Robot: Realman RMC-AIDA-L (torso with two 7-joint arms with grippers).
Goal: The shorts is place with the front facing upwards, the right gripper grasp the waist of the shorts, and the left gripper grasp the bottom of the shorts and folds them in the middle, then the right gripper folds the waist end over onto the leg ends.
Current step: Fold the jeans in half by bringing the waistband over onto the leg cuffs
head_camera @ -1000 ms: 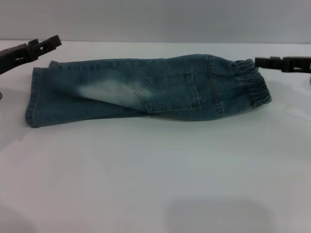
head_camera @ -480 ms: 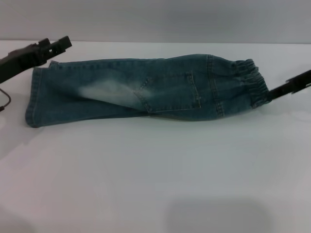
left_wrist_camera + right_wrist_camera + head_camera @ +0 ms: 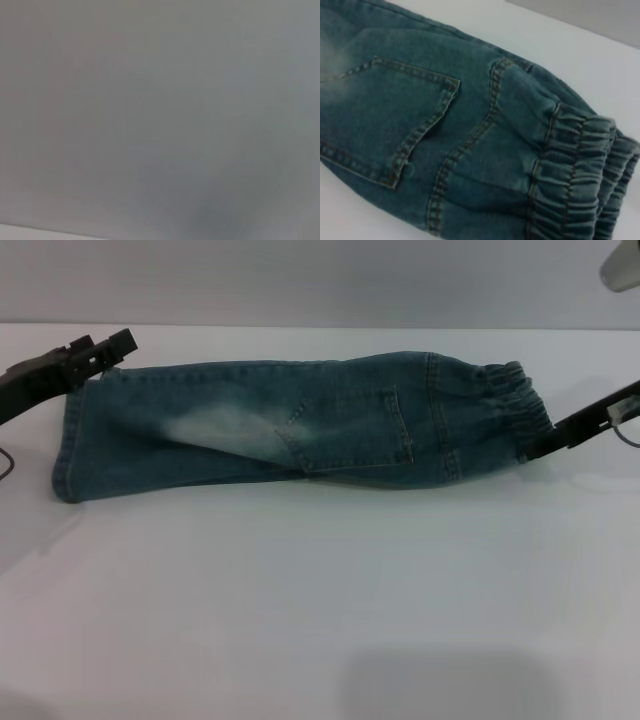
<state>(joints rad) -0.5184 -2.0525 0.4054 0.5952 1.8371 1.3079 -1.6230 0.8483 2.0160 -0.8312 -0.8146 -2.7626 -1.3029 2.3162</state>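
Head view shows the shorts [image 3: 290,425] already folded lengthwise into one long strip across the far half of the white desk [image 3: 320,600], running from 9 o'clock to 3 o'clock. The blue-green denim carries a pale faded patch left of centre and a stitched square pocket right of centre. The waist [image 3: 520,410], a puckered darker elastic band, lies at the 3 o'clock end; the leg ends [image 3: 68,445], flat stitched hems, lie at the 9 o'clock end. A grey wall rises behind the desk. The right gripper [image 3: 535,447] reaches in low from 3 o'clock, its black tip touching the waist's near corner; whether it is open or closed cannot be told. The left gripper [image 3: 115,345] slants in from 9 o'clock, its tip at the far corner of the leg ends, its grip likewise unclear. The right wrist view looks closely onto the waistband gathers [image 3: 580,170] and pocket.
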